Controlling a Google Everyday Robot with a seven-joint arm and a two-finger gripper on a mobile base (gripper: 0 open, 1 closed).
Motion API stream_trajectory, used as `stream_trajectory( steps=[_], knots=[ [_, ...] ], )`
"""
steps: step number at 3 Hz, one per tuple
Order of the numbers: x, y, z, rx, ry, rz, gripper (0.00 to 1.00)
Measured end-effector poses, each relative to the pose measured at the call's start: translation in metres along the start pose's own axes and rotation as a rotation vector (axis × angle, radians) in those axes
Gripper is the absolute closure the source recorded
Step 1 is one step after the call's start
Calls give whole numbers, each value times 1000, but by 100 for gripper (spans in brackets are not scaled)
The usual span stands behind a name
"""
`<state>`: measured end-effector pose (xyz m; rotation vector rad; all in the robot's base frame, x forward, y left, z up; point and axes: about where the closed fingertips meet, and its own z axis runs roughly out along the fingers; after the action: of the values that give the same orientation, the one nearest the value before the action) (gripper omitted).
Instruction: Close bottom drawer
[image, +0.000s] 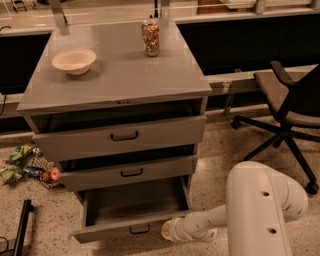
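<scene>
Camera view. Reference landmark: the grey cabinet (120, 87).

1. The bottom drawer (115, 230) is the lowest of the cabinet's three. It stands pulled well out from the cabinet body, with its interior exposed. Its black handle (140, 230) sits at the middle of the front panel.
2. The middle drawer (165, 169) and top drawer (75, 142) each stand slightly ajar.
3. The gripper (167, 231) is low at the cabinet's front, against the right end of the bottom drawer's front panel, just right of the handle. The state of the jaws cannot be told.
4. The white arm (260, 210) reaches in from the cabinet's right.
5. On the cabinet's top surface: a bowl (74, 61) at the left and a can (150, 37) at the rear centre, well apart.
6. An office chair (287, 107) stands to the cabinet's right.
7. Scattered litter (25, 165) lies on the floor to its left.
</scene>
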<state>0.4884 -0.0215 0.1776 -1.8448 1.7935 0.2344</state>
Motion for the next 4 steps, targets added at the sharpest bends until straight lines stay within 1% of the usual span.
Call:
stream_trajectory(
  steps=[1, 2, 3, 4],
  knots=[
    [10, -14, 11, 71, 0, -31, 100],
    [22, -28, 18, 113, -4, -40, 100],
    [42, -44, 28, 146, 6, -45, 100],
    [59, -65, 38, 173, 11, -58, 100]
  ],
)
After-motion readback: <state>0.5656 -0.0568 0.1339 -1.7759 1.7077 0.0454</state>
